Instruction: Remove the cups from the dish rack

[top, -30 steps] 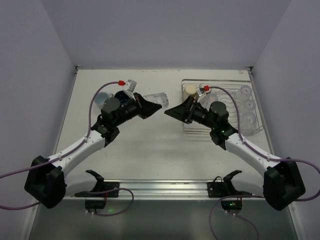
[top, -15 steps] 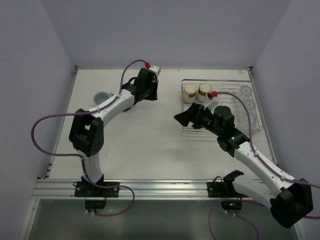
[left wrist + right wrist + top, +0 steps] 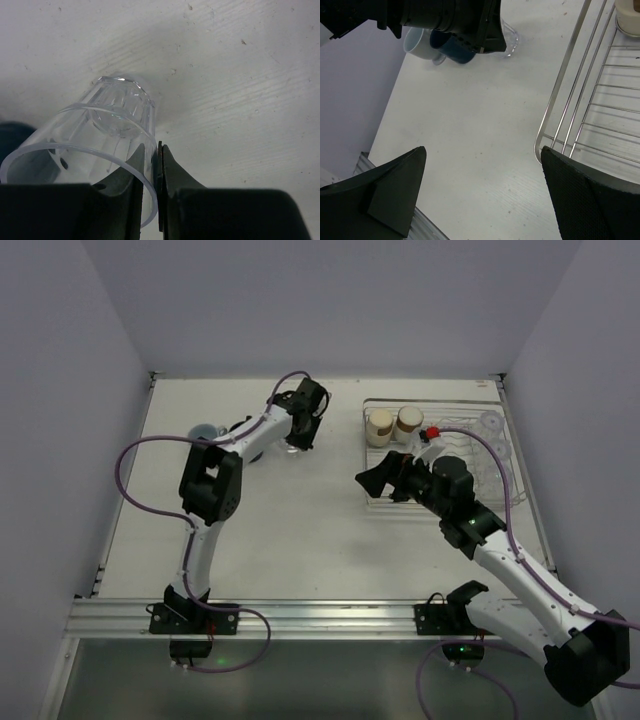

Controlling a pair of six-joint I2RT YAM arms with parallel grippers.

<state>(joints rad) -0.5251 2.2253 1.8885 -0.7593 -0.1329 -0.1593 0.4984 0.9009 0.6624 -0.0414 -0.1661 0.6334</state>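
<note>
Pinches the wall of a clear glass tumbler [image 3: 107, 135] at its rim with the left gripper [image 3: 156, 162], one finger inside the glass and one outside, closed tight with only the thin wall between them. Holds that tumbler tilted, mouth toward the wrist camera and ribbed base low over the white table [image 3: 240, 75]; cannot tell whether the base touches the surface. Sets this grip, seen from the top camera, at the far middle of the table, left of the dish rack [image 3: 455, 405] and apart from it, with the left arm stretched far out. Shows just left of the tumbler, in the right wrist view, the dark navy mug [image 3: 455, 50], and close against its left side the light blue-grey mug [image 3: 420, 45], both standing out on the table and partly hidden under the left arm. Hangs the right gripper [image 3: 482, 155] spread wide with nothing between its fingers, above bare table by the near left corner of the rack. Shows in the rack's far left corner two cream cups with brown on their sides, bottoms up and side by side, and along the rack's right side a row of clear tumblers [image 3: 497, 452], faint against the wire.
</note>
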